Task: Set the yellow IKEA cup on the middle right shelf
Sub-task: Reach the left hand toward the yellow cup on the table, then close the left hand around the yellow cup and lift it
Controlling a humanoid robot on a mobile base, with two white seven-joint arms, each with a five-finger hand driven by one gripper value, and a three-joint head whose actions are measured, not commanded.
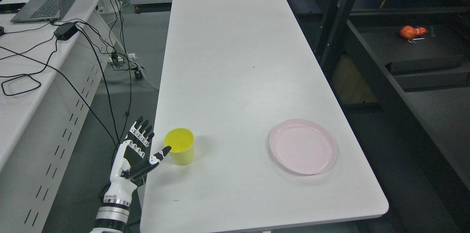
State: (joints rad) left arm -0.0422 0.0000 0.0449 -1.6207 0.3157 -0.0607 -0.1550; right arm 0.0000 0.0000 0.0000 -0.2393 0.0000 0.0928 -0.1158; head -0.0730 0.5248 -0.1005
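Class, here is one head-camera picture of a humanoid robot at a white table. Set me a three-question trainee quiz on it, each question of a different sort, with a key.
1. True or false: the left hand has already closed around the yellow cup.
2. Multiple choice: the pink plate lies
A. inside the cup
B. on the white table, right of the cup
C. on the black shelf
3. Fill in: the cup stands ___ near the table's left edge.

Key
1. False: the fingers are spread, with only the thumb tip reaching toward the cup's rim.
2. B
3. upright
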